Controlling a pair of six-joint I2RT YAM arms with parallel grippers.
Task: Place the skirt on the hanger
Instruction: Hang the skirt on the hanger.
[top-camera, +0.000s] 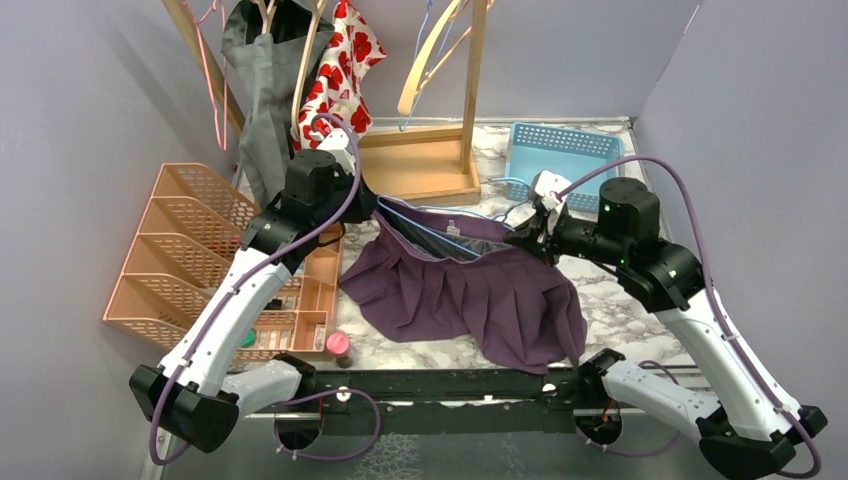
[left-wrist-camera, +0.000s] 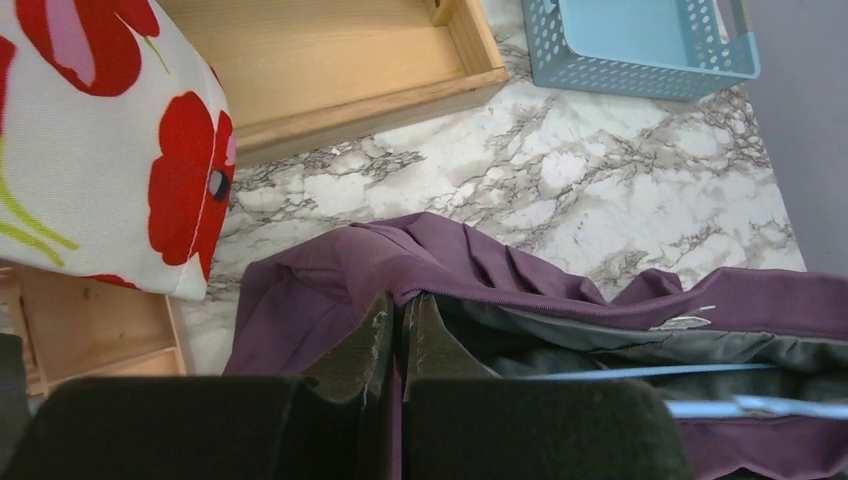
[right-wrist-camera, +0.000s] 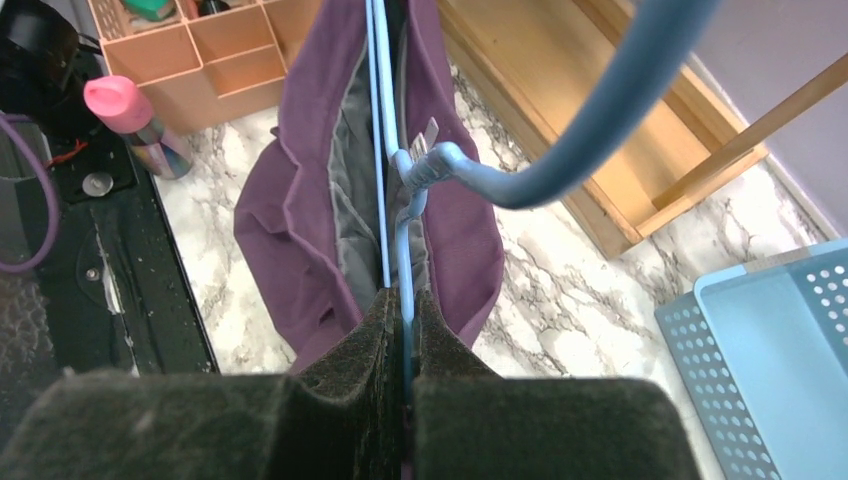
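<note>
A marble table (top-camera: 625, 300) carries everything. At its back stands a wooden rack (top-camera: 420, 165) with a grey garment (top-camera: 262, 95) and a red-flowered cloth (top-camera: 345, 60) hanging from it. The purple pleated skirt (top-camera: 480, 300) lies spread at the table's middle. Its hem is toward the near edge and its waistband is lifted and stretched between the two arms. An orange organizer (top-camera: 190, 260) sits at the left and a blue basket (top-camera: 565, 150) at the back right. The pale blue hanger (right-wrist-camera: 615, 115) lies along the open waistband, its thin bar inside against the grey lining and its hook sticking out on the right arm's side. The left gripper (left-wrist-camera: 398, 325) is pinched tight on the waistband's left end, with purple cloth between its fingers. The right gripper (right-wrist-camera: 401, 305) is clamped on the hanger at the waistband's right end; cloth is caught there too. A pink-capped bottle (top-camera: 338, 345) stands by the organizer's near corner, just beside the skirt.
</note>
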